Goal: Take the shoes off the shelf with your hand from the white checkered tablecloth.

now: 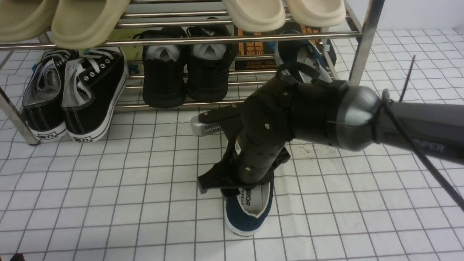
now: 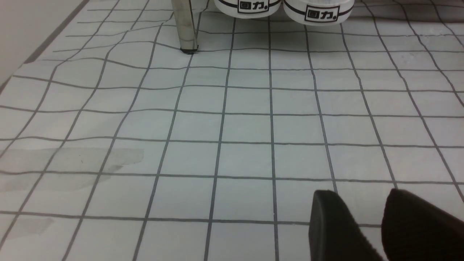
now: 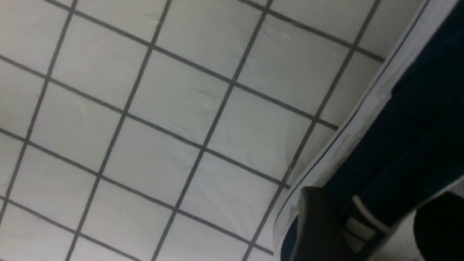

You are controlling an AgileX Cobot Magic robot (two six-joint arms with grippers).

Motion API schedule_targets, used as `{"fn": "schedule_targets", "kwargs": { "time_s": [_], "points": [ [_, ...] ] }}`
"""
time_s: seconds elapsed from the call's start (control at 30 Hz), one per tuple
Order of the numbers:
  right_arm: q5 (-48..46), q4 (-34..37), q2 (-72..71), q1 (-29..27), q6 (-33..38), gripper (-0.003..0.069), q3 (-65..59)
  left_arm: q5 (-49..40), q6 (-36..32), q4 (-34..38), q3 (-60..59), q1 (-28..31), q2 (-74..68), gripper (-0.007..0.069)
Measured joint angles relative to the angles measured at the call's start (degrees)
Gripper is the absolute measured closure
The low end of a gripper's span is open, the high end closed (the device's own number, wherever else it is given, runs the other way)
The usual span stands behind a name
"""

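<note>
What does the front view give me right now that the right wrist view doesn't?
Front only: the shelf, the second navy shoe on its lower tier, the black lace-up sneakers, the all-black slip-ons, the beige slides, and the right gripper at the heel of the navy shoe on the cloth. Right wrist only: the shoe's sidewall with one finger outside it and one inside. Both: that shoe and the white checkered tablecloth.

Pale plain wall (image 1: 417, 14) behind cloth's far edge; another pale wall (image 2: 32, 21) at side.
</note>
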State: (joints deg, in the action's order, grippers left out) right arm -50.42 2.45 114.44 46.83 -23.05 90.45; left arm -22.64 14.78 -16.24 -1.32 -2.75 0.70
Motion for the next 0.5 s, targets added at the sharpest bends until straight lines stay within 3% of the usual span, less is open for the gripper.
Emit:
{"fn": "schedule_targets", "kwargs": {
  "time_s": [0.1, 0.23, 0.5],
  "points": [
    [-7.1, 0.5, 0.0, 0.0, 2.0, 0.0235, 4.2, 0.0, 0.0, 0.0, 0.0, 0.0, 0.0, 0.0384],
    [-13.4, 0.9, -0.1, 0.0, 3.2, 0.0223, 9.4, 0.0, 0.0, 0.0, 0.0, 0.0, 0.0, 0.0384],
    [-15.0, 2.9, 3.1, 0.0, 2.8, 0.0223, 10.4, 0.0, 0.0, 0.0, 0.0, 0.0, 0.0, 0.0384]
  ]
}}
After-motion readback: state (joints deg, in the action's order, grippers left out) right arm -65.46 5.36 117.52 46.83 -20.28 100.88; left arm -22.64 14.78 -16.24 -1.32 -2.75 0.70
